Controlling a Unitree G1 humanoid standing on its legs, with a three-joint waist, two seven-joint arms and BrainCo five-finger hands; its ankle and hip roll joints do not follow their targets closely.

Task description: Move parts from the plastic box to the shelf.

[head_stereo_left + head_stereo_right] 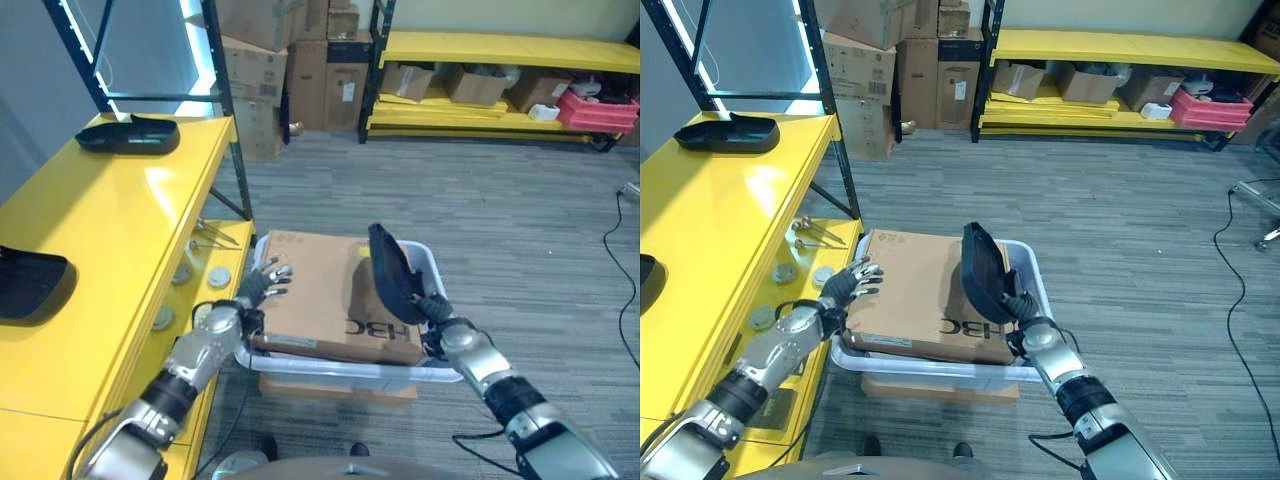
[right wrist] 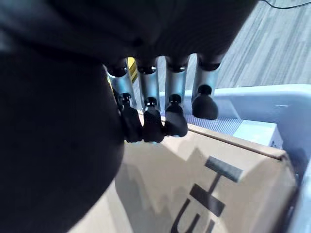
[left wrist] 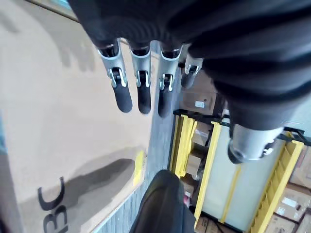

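A black curved part (image 1: 390, 270) stands upright above the right side of the pale plastic box (image 1: 345, 372), with my right hand (image 1: 432, 312) shut on its lower end. In the right wrist view the fingers (image 2: 151, 122) curl beside the part (image 2: 53, 145). A brown cardboard carton lies in the box and hides what is under it. My left hand (image 1: 262, 285) hovers at the carton's left edge, its fingers (image 3: 141, 92) straight and holding nothing. The yellow shelf (image 1: 120, 230) runs along the left and bears two black parts (image 1: 128, 135) (image 1: 30, 285).
Round washers and bolts (image 1: 200, 260) lie on the shelf's lower ledge beside the box. A flat cardboard box (image 1: 335, 388) sits under the plastic box. Stacked cartons (image 1: 290, 60) and a yellow rack (image 1: 500, 60) with a red crate (image 1: 598, 108) stand at the back.
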